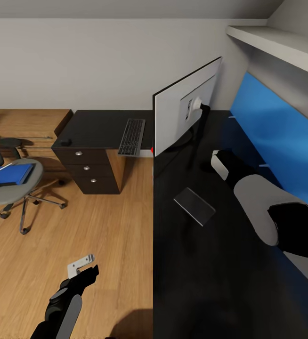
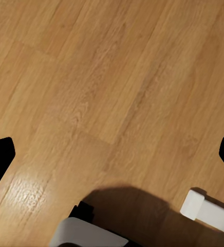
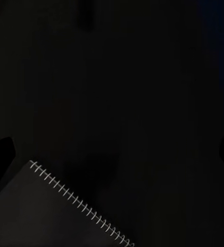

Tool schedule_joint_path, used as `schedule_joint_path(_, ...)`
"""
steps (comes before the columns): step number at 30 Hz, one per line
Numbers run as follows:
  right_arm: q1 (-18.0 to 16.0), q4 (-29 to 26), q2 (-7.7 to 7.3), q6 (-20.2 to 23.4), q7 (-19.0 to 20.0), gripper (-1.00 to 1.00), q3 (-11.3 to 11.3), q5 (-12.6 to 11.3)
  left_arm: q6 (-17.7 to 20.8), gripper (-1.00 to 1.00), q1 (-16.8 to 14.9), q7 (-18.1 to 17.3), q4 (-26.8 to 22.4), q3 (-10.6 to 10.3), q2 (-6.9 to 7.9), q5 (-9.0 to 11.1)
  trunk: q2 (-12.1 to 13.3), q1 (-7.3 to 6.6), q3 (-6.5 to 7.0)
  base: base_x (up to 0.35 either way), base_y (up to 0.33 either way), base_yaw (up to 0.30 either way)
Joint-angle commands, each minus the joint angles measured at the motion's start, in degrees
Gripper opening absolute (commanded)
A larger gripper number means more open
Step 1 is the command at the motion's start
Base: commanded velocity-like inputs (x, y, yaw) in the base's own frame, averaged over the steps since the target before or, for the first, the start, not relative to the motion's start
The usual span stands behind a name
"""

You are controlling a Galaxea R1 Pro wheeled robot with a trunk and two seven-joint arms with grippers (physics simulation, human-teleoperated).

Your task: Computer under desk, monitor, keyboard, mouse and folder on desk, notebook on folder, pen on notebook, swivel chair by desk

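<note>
Reaching over the desk [image 1: 191,263] | your right gripper [image 3: 112,154], spread wide, hovers just right of the notebook [image 1: 194,205] | left gripper [image 1: 81,266] far off, grip unclear

The right arm [image 1: 267,207] is built of rounded shells: a glossy black segment nearest the camera, a smooth light grey one ahead of it, then black again, ending in a white cuff-like piece. The left arm [image 1: 64,306] has a black casing with a grey panel along its top and a round grey cap, and carries a light grey left end effector [image 1: 81,264] bracket.
</note>
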Motion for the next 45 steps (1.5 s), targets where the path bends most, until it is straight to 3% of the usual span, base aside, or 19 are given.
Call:
schedule_joint_path(1, -0.05, -0.08, -0.04, 0.24, -0.36, 1.00, 0.41, -0.61, 0.21, 1.00, -0.03, 0.37, -0.10, 0.05, -0.01, 0.60, -0.10, 0.03, -0.18, 0.000, 0.000, 0.000)
schedule_joint_path(45, 0.09, 0.26, -0.04, -0.95, -0.10, 1.00, 0.44, -0.78, 0.32, 1.00, -0.03, 0.37, -0.83, 0.10, 0.14, 0.59, -0.10, 0.03, -4.10, 0.000, 0.000, 0.000)
